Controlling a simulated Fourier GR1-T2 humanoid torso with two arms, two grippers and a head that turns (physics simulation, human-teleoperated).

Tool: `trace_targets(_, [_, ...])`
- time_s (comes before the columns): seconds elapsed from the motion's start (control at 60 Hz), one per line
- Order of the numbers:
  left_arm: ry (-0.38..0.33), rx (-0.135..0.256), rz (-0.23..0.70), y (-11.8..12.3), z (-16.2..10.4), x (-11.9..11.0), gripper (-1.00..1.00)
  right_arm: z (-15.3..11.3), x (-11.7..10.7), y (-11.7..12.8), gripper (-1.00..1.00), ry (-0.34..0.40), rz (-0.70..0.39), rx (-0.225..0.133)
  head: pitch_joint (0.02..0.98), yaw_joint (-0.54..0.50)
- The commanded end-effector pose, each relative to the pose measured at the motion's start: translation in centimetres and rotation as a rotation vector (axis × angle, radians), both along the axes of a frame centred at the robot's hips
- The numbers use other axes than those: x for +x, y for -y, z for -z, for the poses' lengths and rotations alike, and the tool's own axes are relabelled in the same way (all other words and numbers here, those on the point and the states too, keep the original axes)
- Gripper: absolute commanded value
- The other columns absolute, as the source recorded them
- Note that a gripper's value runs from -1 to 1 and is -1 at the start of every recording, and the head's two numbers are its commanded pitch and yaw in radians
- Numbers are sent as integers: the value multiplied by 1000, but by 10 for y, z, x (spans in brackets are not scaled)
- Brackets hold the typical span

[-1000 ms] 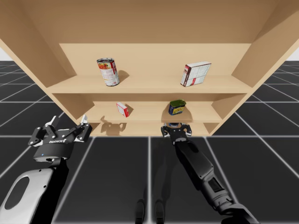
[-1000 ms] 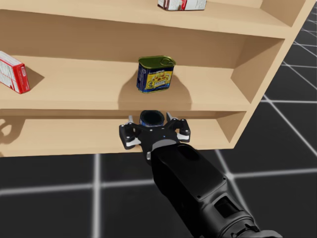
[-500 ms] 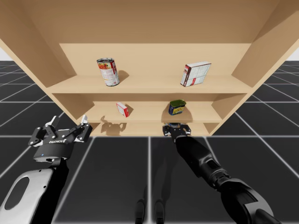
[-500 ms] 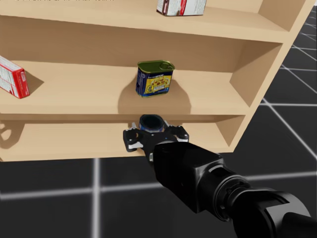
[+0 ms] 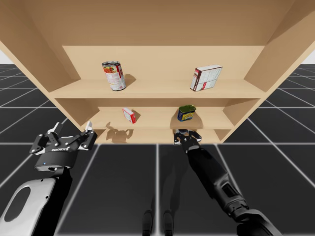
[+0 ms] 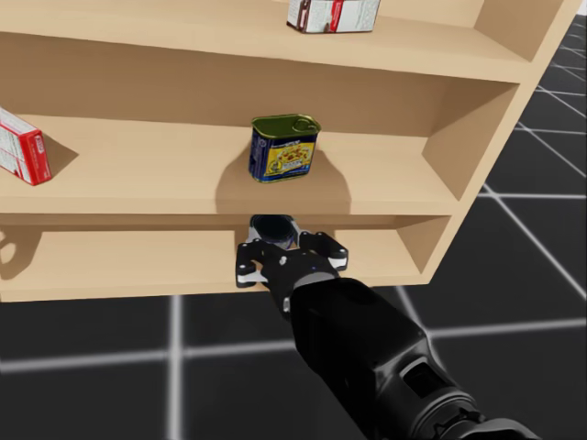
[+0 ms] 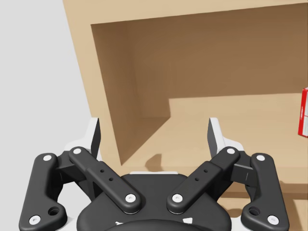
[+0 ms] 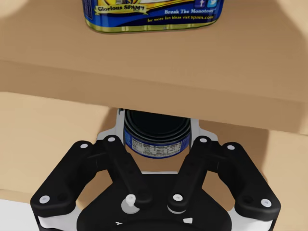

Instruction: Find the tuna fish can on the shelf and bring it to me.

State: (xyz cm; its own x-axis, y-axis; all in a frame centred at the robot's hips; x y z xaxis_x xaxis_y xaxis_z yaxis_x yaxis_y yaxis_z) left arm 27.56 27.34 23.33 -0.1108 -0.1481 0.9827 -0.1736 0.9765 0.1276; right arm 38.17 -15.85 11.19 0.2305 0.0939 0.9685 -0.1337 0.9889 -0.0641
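You see my right gripper (image 8: pixel 155 134) clamped on the low blue can (image 6: pixel 272 226) (lowest shelf (image 6: pixel 110 261)), my left gripper (image 7: pixel 154 137) spread wide.

Left gripper (image 7: pixel 154 139): had black link bars, silver screw heads and white fingertip pads; its housing bore white lettering.
Left forearm (image 5: pixel 27 201): wore a pale grey shell with a dark oval inset.
Right gripper (image 8: pixel 157 137): was built alike.
Right arm (image 5: pixel 211 172): was cased in glossy black segments.
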Motion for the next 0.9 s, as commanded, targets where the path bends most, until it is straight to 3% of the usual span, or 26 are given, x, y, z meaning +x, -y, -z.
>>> trace_targets(0.017, [2,0,4,1,0,0,-1000,-21,-2,14,1000,69,105,-15,700,-259])
trace_targets(0.617, [3,4,10,3,0,0,-1000,-45,-113,46,1000,132,54,1,705,-273])
trace_targets(0.65, [3,4,10,3,0,0,-1000,-46,-121,51,1000,158,60,-20,702,-274])
trace_targets(0.9, [3,4,9,3,0,-1,-1000,-54,-155,62,1000,185,53,-15,693,-276])
